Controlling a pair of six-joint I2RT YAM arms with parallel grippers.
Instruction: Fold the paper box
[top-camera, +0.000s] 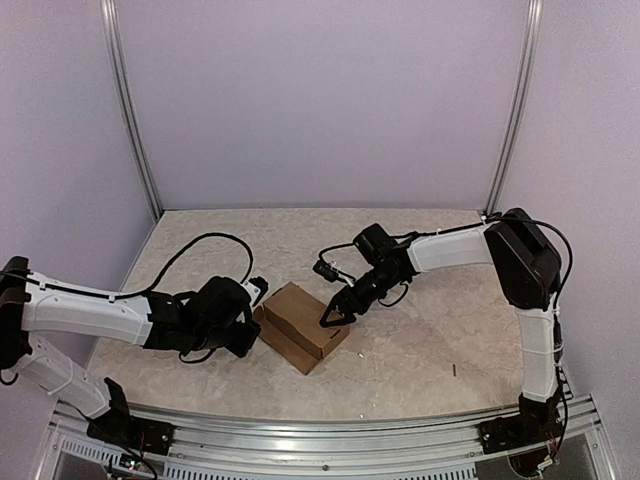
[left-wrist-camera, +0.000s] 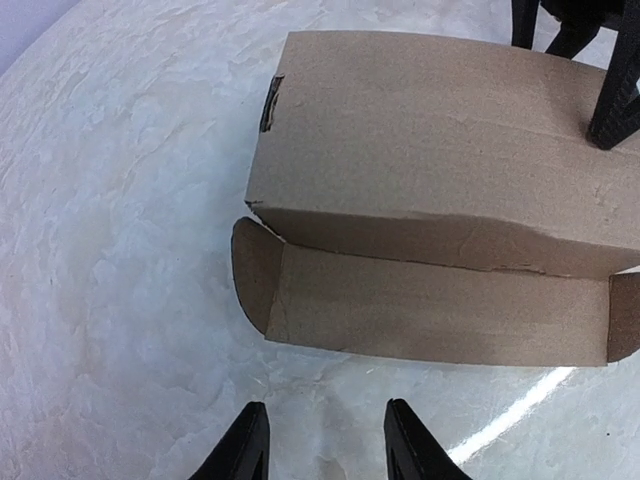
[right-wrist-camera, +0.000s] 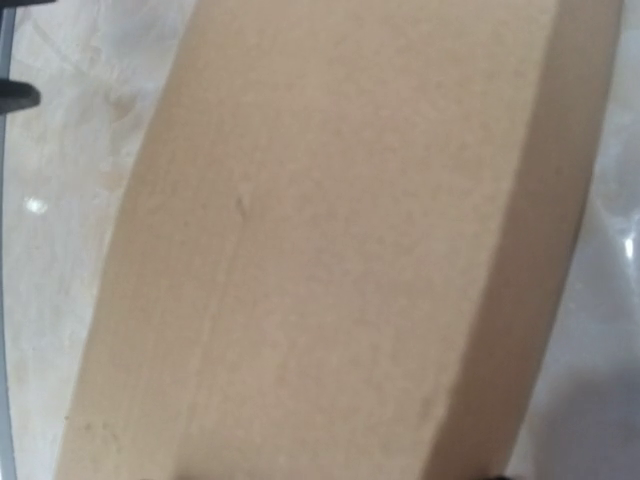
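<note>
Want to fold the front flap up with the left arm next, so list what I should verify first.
1. Left hand open and empty: ok.
2. Left hand clear of the brown cardboard paper box: ok, its fingertips stop short of the long front flap.
3. Right hand steadying the box: ok, its fingertips appear to rest on the top.
4. Flap closed: not ok, it lies flat on the pale marbled table.
5. Flap's rounded end tabs folded in: cannot tell; the left one is raised, the right one is cut off by the frame.
</note>
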